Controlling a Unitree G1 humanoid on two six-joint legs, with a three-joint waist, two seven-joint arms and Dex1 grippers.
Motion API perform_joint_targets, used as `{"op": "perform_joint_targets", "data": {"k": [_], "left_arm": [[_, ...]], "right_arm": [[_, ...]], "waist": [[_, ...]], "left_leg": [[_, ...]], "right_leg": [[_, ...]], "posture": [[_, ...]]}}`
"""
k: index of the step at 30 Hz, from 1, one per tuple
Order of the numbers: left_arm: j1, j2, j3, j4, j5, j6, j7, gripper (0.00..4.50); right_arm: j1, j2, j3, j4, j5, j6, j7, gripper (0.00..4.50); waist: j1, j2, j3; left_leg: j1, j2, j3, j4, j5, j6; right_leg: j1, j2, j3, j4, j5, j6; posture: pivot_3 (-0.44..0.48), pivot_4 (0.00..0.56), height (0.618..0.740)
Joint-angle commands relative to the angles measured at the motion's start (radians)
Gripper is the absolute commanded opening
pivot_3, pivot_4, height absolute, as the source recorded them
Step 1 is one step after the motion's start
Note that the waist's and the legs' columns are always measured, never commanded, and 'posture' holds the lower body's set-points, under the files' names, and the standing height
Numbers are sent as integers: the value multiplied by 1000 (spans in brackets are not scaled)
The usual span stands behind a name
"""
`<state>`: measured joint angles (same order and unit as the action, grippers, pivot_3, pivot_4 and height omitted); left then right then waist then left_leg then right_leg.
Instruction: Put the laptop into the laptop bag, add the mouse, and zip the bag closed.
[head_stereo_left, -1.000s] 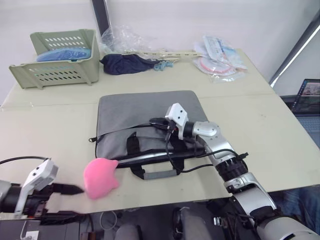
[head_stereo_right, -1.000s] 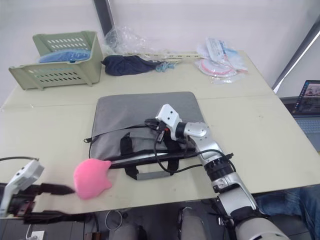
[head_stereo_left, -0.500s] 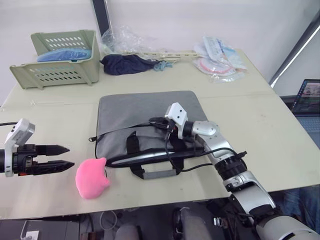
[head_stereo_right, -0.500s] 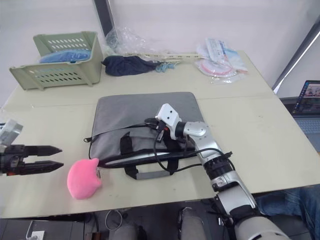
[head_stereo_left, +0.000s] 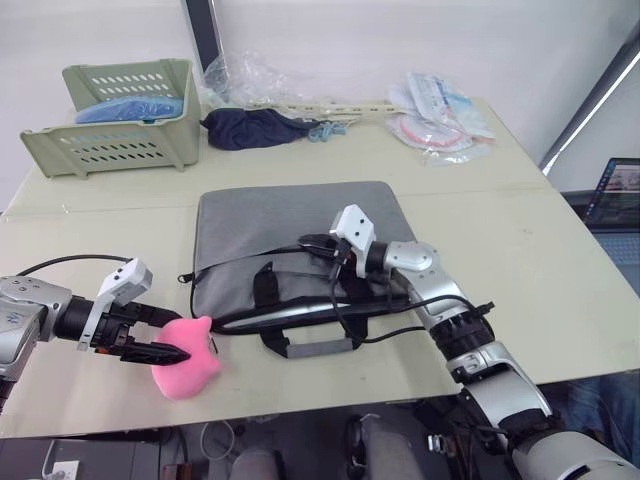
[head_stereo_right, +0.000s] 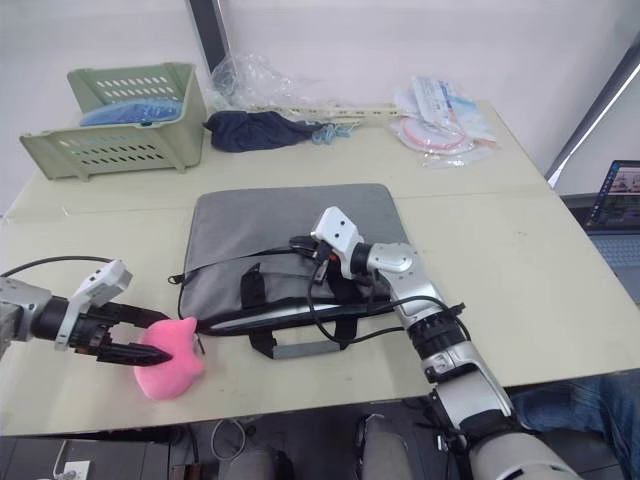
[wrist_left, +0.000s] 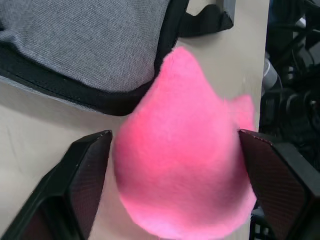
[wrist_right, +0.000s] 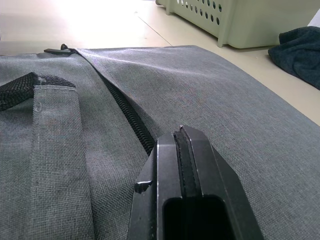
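Observation:
The grey laptop bag (head_stereo_left: 290, 215) lies flat in the middle of the table, its front opening gaping. The laptop (head_stereo_left: 300, 311) shows as a silver edge inside that opening. My right gripper (head_stereo_left: 305, 243) rests on top of the bag, shut on the bag's zip edge (wrist_right: 127, 112). A pink toy (head_stereo_left: 195, 365) sits near the table's front edge, just left of the bag's corner. My left gripper (head_stereo_left: 178, 337) is open, with one finger (wrist_left: 85, 165) on each side of the toy (wrist_left: 180, 165). The mouse is the pink toy.
A green basket (head_stereo_left: 110, 140) stands at the back left, with a dark cloth (head_stereo_left: 250, 127) and clear plastic bags (head_stereo_left: 440, 115) along the back. The bag's black handles and strap (head_stereo_left: 310, 345) trail toward the front edge. The table edge runs close in front of the toy.
My left gripper moved from the front left corner, then came in from the left and now straddles the pink toy. The toy slid a little left. The right gripper stayed put.

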<state>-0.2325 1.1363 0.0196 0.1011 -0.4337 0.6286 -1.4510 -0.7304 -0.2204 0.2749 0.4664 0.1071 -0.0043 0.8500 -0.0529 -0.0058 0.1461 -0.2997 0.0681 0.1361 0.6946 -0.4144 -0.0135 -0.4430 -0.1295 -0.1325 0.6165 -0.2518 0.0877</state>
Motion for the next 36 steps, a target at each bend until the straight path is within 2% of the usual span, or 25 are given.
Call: {"op": "perform_joint_targets", "data": {"k": [1,4,7,10,15,21,36], "left_arm": [[15,25,37,-7,-12,1,-17,2284],[40,41,69,-8,-20,9,-15,881],[89,68,101,-23,-32,28,-23,43],[186,105,158,-63,-72,91,-47,43],[266,94,216,-114,-109,139,-21,43],[287,13,246,-202,-178,239,75,43],[378,-205,285,-409,-296,344,306,43]], "right_arm": [[60,-36,23,121,-77,51,-24,0],[61,-32,24,123,-76,50,-24,0],[58,-29,24,126,-76,49,-26,0],[57,-29,24,130,-75,48,-22,0],[55,-26,25,146,-76,42,-22,0],[60,-27,27,141,-75,43,-22,0],[63,-29,24,139,-77,42,-25,0]], "waist": [[0,0,0],[0,0,0],[0,0,0],[-2,1,1],[-2,1,1],[-2,1,1],[-1,2,0]], "left_leg": [[0,0,0,0,0,0],[0,0,0,0,0,0],[0,0,-2,0,0,0],[0,1,-5,-1,0,0],[0,1,-6,-1,0,0],[1,1,-6,-3,0,0],[1,6,-7,-3,-1,-1]], "right_leg": [[0,0,0,0,0,0],[0,0,0,0,0,0],[-1,0,0,-3,0,0],[-1,0,1,-3,0,0],[-1,-1,1,-5,0,0],[-1,-1,1,-5,0,0],[-1,-3,1,-6,0,0]], "posture": [[0,150,740],[0,150,740],[0,150,740],[0,150,740],[0,150,740],[0,150,740],[0,150,740]]}}
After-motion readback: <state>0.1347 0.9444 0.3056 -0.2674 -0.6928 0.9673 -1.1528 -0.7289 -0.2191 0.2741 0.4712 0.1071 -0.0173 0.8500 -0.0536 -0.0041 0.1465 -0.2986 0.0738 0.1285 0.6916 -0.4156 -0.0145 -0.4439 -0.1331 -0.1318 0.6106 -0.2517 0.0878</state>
